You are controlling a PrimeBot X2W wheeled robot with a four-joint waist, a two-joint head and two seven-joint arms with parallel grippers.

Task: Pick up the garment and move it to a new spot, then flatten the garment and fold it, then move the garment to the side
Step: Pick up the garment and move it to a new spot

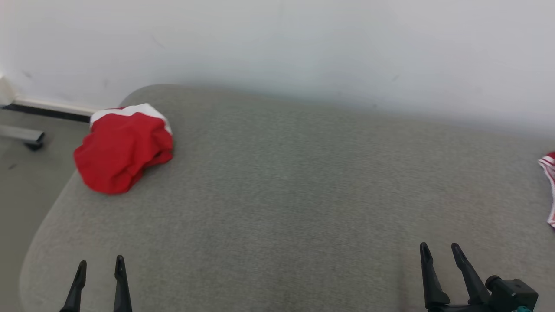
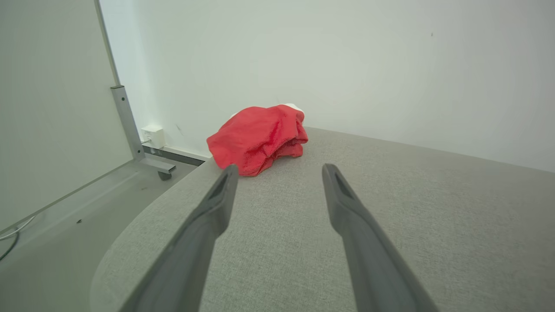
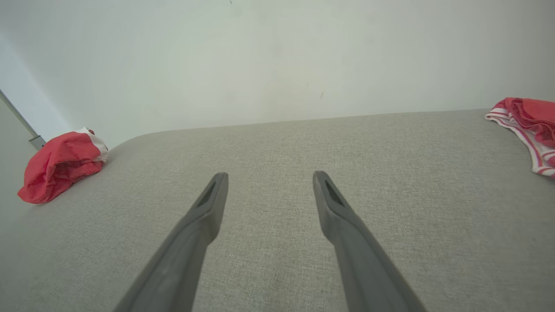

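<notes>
Nearest me, my left gripper (image 1: 100, 260) is at the front left of the grey upholstered surface (image 1: 282, 195), fingers spread and empty. My right gripper (image 1: 439, 245) is at the front right, jaws likewise apart, gripping nothing. Farther back, a crumpled red garment (image 1: 121, 151) with a white band lies at the far left corner, right by the left edge and well apart from both grippers. A red-and-white striped garment (image 1: 550, 167) lies at the right edge, partly out of frame. Behind everything stands a white wall (image 1: 303, 43).
</notes>
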